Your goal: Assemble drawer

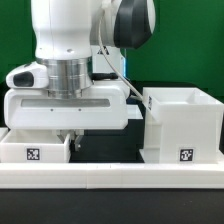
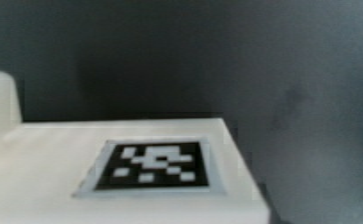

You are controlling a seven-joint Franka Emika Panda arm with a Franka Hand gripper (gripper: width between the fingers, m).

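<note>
A white open-topped drawer box (image 1: 183,125) with a tag on its front stands at the exterior view's right. A second white drawer part (image 1: 35,148), also tagged, lies at the exterior view's left. My gripper (image 1: 72,140) hangs low just over that part's right end, close to it or touching it. In the wrist view the white part (image 2: 53,160) fills the lower area, with a black-and-white tag (image 2: 155,166) on its face. My fingers do not show in the wrist view and are mostly hidden in the exterior view, but they are nearly closed.
A long white bar (image 1: 110,172) runs across the front of the dark table (image 1: 110,148). A green wall stands behind. The arm's body (image 1: 70,60) hides the middle of the scene. Dark table (image 2: 302,120) lies beside the part in the wrist view.
</note>
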